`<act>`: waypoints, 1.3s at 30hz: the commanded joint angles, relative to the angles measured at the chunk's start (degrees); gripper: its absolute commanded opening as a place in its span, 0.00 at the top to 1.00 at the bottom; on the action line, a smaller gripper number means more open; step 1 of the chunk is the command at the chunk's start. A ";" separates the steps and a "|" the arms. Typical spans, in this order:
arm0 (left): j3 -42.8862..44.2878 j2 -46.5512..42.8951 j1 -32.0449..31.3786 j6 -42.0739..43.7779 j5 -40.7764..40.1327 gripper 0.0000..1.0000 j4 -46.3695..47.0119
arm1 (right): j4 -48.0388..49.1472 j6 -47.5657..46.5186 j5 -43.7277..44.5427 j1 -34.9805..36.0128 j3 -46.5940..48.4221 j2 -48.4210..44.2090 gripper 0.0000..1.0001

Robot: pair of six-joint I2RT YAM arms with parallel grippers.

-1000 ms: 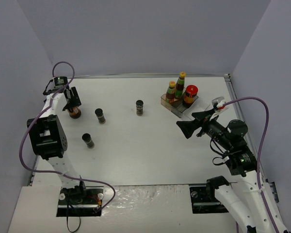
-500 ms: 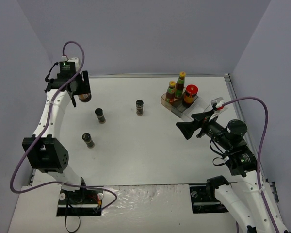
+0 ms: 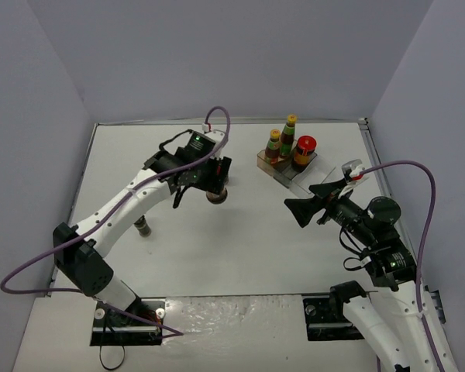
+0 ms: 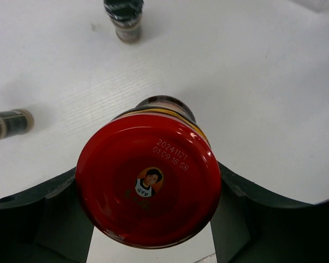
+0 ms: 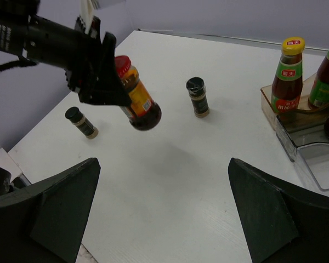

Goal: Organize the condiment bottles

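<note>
Red-lidded jar point(image 3: 215, 194) hangs tilted above the worktop point(image 3: 240, 248), clamped near its lid by the left gripper point(image 3: 211, 175). The tray point(image 3: 288, 180) lies toward two o'clock, nearer the right gripper point(image 3: 298, 196), which gapes empty.

Bright, even diffuse light, soft faint shadows on the white table point(image 3: 240, 256), wrist views partly blurred.

place: robot lab cell | evidence: white table point(image 3: 240, 248) boxed by plain grey walls point(image 3: 217, 54) (three sides)
</note>
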 commanded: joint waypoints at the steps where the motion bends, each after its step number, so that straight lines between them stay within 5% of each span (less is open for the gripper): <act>1: -1.15 1.25 -5.00 -3.28 -4.00 1.00 10.03 | 0.60 -1.29 1.48 0.29 1.32 -0.60 0.00; 10: -12.29 4.54 -8.88 -4.58 -3.85 1.00 25.86 | -0.60 -2.60 1.12 0.29 -2.87 -0.75 0.00; 17: -14.93 6.69 -10.54 -4.41 -6.23 0.93 27.02 | -0.57 -2.77 0.63 0.29 -4.56 0.17 0.00; 19: -15.32 7.18 -11.06 -4.41 -6.82 0.85 27.12 | -0.52 -2.86 0.59 0.29 -4.56 0.23 0.00; 29: -15.01 2.47 -11.78 -3.50 -9.02 0.07 24.01 | -0.34 -3.63 0.26 0.29 -3.69 0.87 0.00; 39: -10.26 -12.77 -10.87 -2.29 -17.22 0.03 13.24 | -0.33 -3.92 0.10 0.38 -1.19 6.75 0.00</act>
